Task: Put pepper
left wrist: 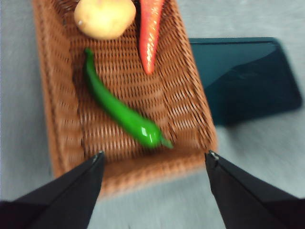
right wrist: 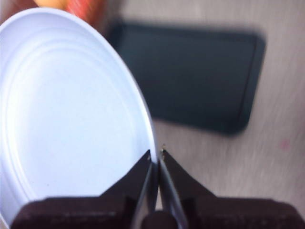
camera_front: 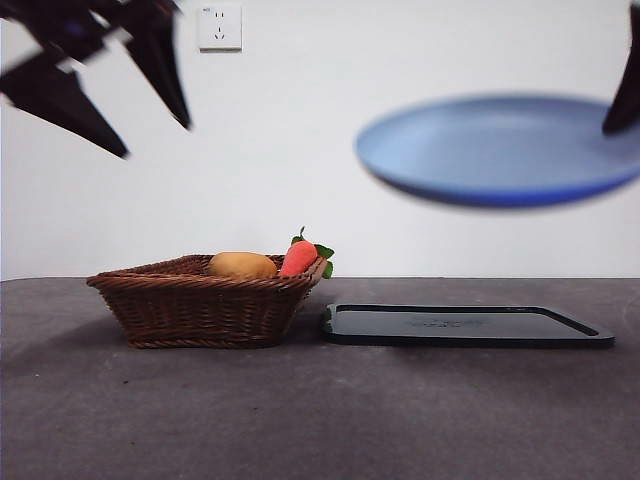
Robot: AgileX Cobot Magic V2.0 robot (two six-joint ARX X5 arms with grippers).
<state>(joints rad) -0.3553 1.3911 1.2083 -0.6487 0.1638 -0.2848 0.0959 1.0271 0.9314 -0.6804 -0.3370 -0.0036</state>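
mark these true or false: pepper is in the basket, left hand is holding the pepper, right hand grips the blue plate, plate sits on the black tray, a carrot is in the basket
1. The pepper lies in the basket. True.
2. The left hand holds the pepper. False: it is open above the basket, holding nothing.
3. The right hand grips the blue plate by its rim. True.
4. The plate sits on the black tray. False: it is held in the air above the tray.
5. A carrot is in the basket. True.

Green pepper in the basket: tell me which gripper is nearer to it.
Left. The left gripper, jaws open, hangs above the wicker basket where the pepper lies. The right gripper holds the blue plate in the air over the black tray, beside the basket.
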